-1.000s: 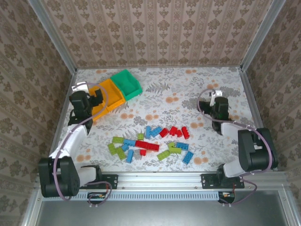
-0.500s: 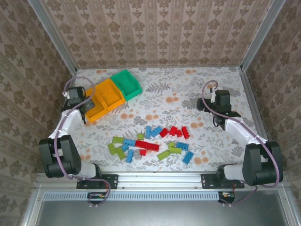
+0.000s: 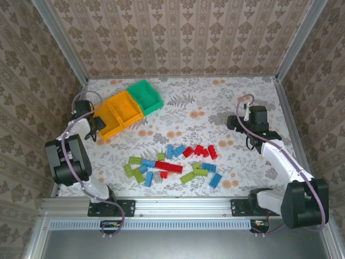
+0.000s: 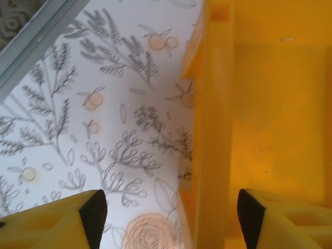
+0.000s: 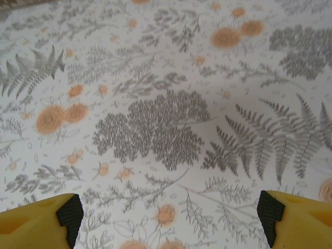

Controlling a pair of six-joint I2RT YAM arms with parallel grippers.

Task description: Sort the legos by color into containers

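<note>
Two dozen or so legos [image 3: 172, 164] lie loose on the floral worktop [image 3: 215, 102], strewn nr the front edge btwn the two arm bases: red, blue and lime green bricks mixed together, w/ one long red brick [image 3: 168, 166] at approx. the ctr of the scatter. None sits in the containers [image 3: 129, 105], a joined row of three open bins set at a slant in the far-left corner, two orange-yellow and the green bin [image 3: 145, 96] at the far end (the insides that can be seen look bare). At the row's near end the left end effector [image 3: 97, 128] is at the last orange-yellow bin. Seen from its wrist, the left end effector [image 4: 171, 212] straddles that bin's side wall [image 4: 210, 129], jaws apart. One fingertip [image 4: 96, 212] hangs over the printed worktop outside, the other [image 4: 246, 212] inside the bin, close to the wall. The outer one is clearly off the wall, so nothing is clamped. Across the worktop, well apart from bricks and bins, the right end effector [image 3: 233, 121] hovers at mid-depth on the right side. Its wrist view has the right end effector [image 5: 168, 212] w/ jaws spread wide, holding nothing, over fern and rose print.
</note>
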